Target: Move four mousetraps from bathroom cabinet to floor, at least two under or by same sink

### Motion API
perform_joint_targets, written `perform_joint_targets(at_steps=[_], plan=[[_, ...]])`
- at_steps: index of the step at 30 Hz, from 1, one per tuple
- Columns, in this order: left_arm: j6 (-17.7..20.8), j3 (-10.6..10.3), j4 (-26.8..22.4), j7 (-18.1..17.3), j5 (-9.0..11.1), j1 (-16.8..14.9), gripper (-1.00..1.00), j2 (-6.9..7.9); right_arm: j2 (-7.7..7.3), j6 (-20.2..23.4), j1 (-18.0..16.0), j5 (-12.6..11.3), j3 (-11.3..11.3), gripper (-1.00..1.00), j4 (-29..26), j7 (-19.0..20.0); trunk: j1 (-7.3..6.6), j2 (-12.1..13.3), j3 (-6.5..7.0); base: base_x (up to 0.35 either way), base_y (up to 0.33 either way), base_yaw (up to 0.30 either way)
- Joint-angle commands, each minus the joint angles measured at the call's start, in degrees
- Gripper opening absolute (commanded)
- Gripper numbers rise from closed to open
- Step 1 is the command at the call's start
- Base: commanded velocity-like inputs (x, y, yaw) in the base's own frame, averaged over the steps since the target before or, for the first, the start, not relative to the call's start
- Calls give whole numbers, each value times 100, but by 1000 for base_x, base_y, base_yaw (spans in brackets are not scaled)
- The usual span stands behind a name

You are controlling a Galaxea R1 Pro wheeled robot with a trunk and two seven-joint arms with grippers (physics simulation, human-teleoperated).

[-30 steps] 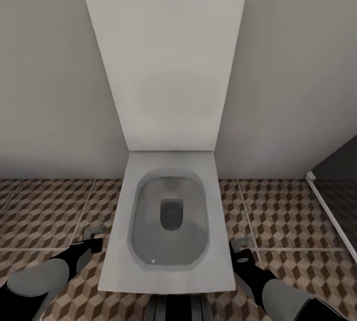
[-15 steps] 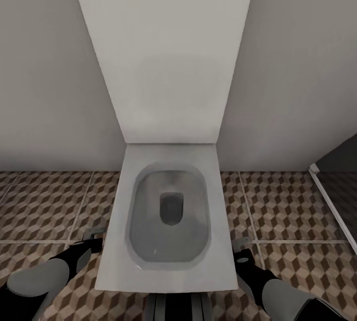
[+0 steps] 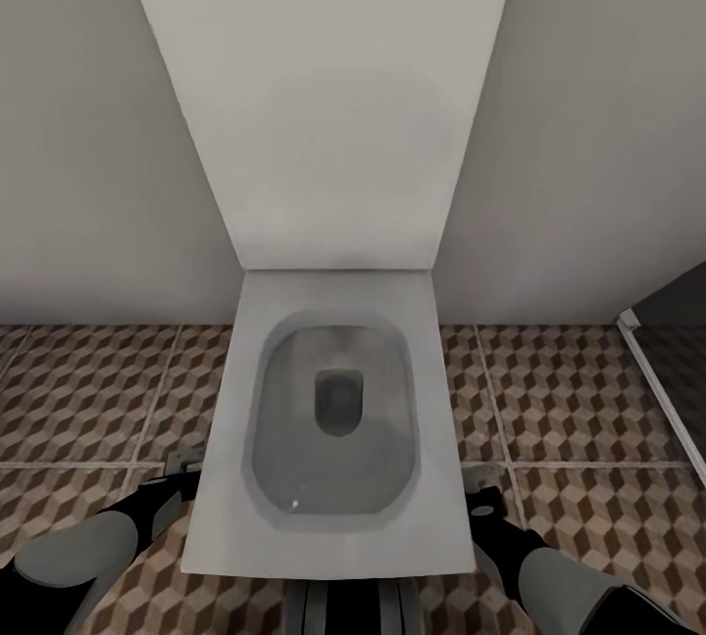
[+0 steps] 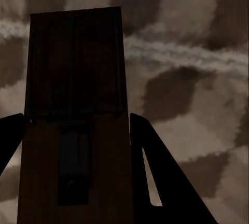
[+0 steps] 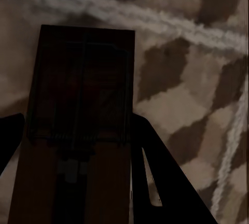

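Each claw grips a mousetrap over the tiled floor (image 3: 88, 390): left claw (image 4: 78, 130) clamps one mousetrap (image 4: 75, 110), right claw (image 5: 78, 130) another (image 5: 80, 110), flanking a white toilet (image 3: 338, 429).

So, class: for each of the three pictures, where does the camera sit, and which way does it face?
Head view: high, facing down at a toilet by the wall; both arms show.
Left wrist view: on the left arm, along the left gripper clamping a mousetrap.
Right wrist view: likewise, right gripper and its mousetrap.
All three views share the bathroom floor.
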Motion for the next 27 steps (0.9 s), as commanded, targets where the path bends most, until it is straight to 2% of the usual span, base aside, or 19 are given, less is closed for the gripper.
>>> perform_joint_targets(at_steps=[1,8,27], plan=[[22,-49,-3,19,23,-3,-100,3,-9,-43,-2,-64,49,-100,-2,-69,-1,-1,-3,0,0,0],[21,-49,-3,22,23,-3,-100,8,-40,-150,-3,-68,49,-100,0,-186,-1,-1,-3,0,0,0],[22,-49,-3,22,23,-3,-100,16,-40,-158,-12,-51,57,-100,9,-169,-1,-1,-3,0,0,0]])
